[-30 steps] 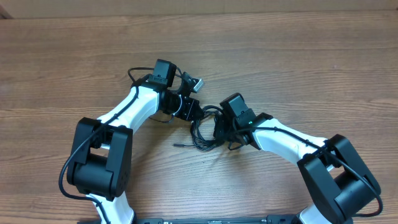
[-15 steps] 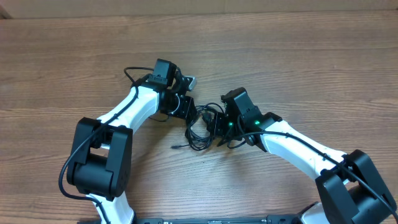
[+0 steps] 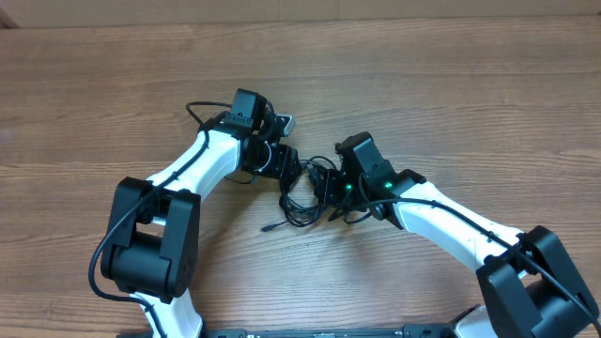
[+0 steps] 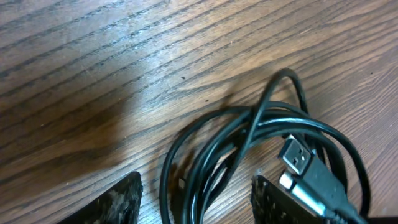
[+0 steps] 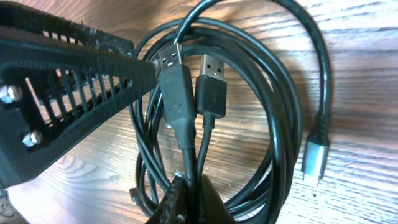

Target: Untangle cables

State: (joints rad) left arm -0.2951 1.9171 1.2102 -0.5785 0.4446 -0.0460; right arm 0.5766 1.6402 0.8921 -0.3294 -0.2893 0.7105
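Two white-and-black arms reach inward from the near edge: the left arm [image 3: 202,164] from the near-left corner, the right arm [image 3: 441,221] from the near-right, and they meet over the middle of the wooden table [image 3: 451,84]. Between them lies the task's bundle of cables [image 3: 299,202], thin black cords coiled in loose, overlapping loops flat on the wood. One small plug end [image 3: 268,226] trails out toward the near-left side. The right gripper [image 5: 186,196] is pinched tight on the cables, two cords running up out of its closed tips. Just past that pinch, its wrist camera shows two black USB plugs [image 5: 171,59] lying side by side with their metal mouths pointing away. A silver-cased plug [image 5: 314,158] lies on the table off to one side, just outside the coil. One latticed finger [image 5: 74,81] of the other arm crosses the upper-left of that view, its tip right at the nearer USB plug. Farther on, the left gripper [image 4: 196,185] stands with its jaws apart, holding nothing. Its two worn fingertips [image 4: 118,199] straddle the edge of the coil, and several loops pass through the gap. From this wrist one USB plug shows close beside the right-hand finger. Beyond both grippers is bare wood grain.
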